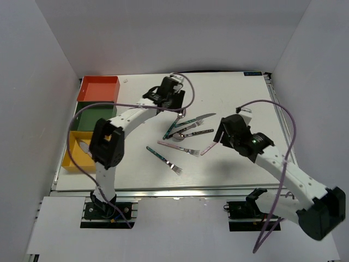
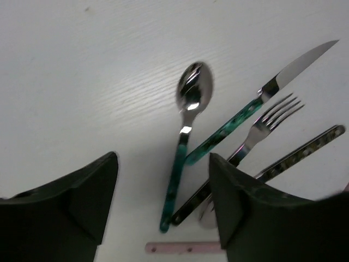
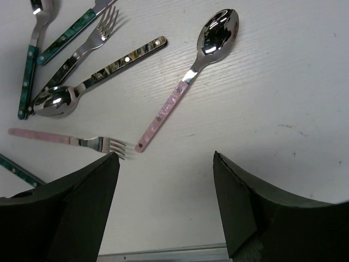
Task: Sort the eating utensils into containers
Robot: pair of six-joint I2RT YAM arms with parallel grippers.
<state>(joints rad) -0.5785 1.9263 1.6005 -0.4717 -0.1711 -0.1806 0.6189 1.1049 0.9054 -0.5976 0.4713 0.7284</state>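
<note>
1. Starting nearest your bases, a teal fork (image 1: 163, 159) lies alone, with a pink fork (image 1: 177, 146) just beyond it. Both sit apart from the pile, so you should be able to reach either without disturbing anything else
2. Look left at the same depth for the yellow bin (image 1: 66, 158). Something silver (image 1: 82, 144) already lies in it, but its kind is too small to tell
3. Your right gripper (image 3: 165, 164) has its jaws spread wide and holds nothing. It is over the table top (image 3: 272, 136), with the pink spoon (image 3: 182, 88) just ahead of the fingers, not between them. That spoon lies apart from the others, which is likely why the gripper faces it
4. Beyond it, a dark-handled spoon (image 3: 109, 71), a dark-handled fork (image 3: 82, 46) and a teal knife (image 2: 262, 94) lie fanned close together with their handles side by side. That probably makes them harder picks
5. Your left gripper (image 2: 162, 164) reaches farthest, its jaws also wide and empty. They straddle the handle of the teal spoon (image 2: 184, 131), probably to close across the thin handle. The gripper is still well above the table top
6. At the far left are the dark green bin (image 1: 87, 115) and then the orange-red bin (image 1: 99, 87), both well apart from the pile, so each pick will need a carry across
</note>
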